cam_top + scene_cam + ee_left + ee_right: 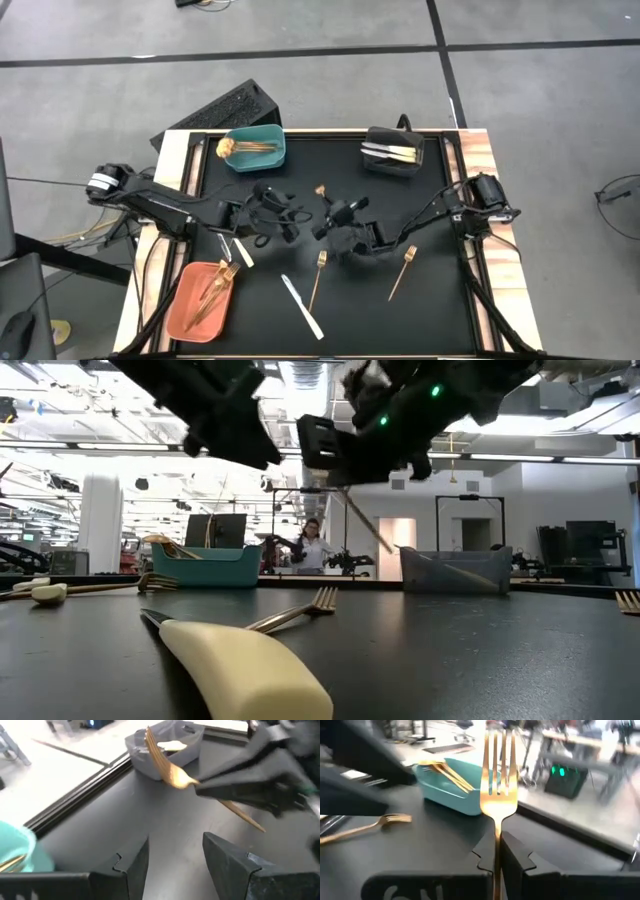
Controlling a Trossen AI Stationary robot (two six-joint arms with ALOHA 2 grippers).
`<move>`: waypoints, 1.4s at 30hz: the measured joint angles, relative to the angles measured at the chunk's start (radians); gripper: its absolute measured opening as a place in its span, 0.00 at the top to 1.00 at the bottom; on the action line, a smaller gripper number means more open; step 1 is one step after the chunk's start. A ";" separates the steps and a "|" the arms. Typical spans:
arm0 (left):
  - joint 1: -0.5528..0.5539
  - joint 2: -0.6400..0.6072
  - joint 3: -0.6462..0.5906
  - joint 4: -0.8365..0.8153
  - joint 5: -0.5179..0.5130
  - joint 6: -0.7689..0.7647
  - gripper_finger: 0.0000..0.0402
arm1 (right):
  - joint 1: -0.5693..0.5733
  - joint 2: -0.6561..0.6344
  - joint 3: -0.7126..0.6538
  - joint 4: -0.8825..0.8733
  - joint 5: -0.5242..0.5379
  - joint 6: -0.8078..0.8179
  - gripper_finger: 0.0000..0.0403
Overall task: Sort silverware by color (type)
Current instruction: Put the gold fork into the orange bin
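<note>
- high view: straight down from above, far enough to take in the whole black table (330,300), both arms and the grey floor around.
- low view: level with the tabletop, facing across it into the room; very near a cream-handled knife (245,665), with the teal bin (205,567) far across.
- left wrist view: forward past the left gripper (172,857), close above the mat, toward the black bin (165,742).
- right wrist view: forward past the right gripper (498,851), close on the gold fork (498,785) it pinches, facing the teal bin.
- shared: same fork in both wrist views and the high view.
</note>
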 joint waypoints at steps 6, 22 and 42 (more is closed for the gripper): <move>0.025 0.062 0.000 0.183 0.051 0.107 0.57 | 0.046 0.000 0.000 0.017 0.100 -0.219 0.90; 0.110 0.014 0.001 0.326 0.201 0.210 0.57 | 0.090 0.000 0.000 -0.047 0.182 -0.238 0.90; 0.194 0.014 0.001 0.369 0.397 0.275 0.98 | 0.096 0.000 0.000 -0.047 0.181 -0.238 0.90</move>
